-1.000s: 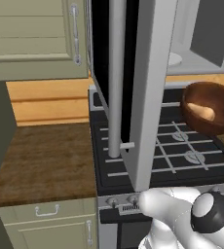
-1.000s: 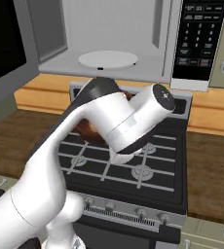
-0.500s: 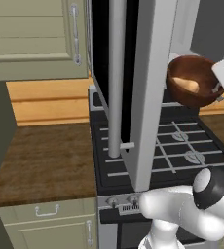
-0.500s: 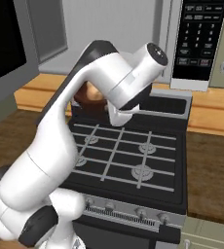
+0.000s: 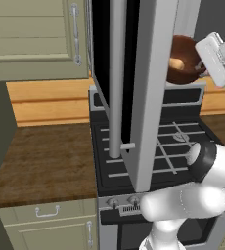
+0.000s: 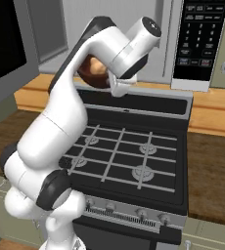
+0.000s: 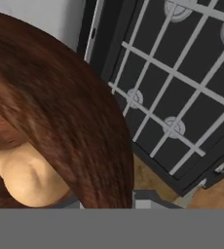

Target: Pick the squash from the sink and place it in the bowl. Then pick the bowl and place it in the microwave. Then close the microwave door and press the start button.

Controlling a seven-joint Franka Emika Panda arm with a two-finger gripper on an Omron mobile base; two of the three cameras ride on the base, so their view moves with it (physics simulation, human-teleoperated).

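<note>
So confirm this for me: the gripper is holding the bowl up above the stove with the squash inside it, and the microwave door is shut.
Not quite: the microwave door stands open, as the left base view shows. The rest holds: the gripper holds the bowl above the stove, with the squash inside.

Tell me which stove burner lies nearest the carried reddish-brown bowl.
The back-left burner: it lies closest below the glossy reddish-brown bowl; the other three burners lie farther forward or right.

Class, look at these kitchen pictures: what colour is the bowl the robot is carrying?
Glossy reddish-brown. The bowl shows best in the hand view, with the pale squash inside.
</note>
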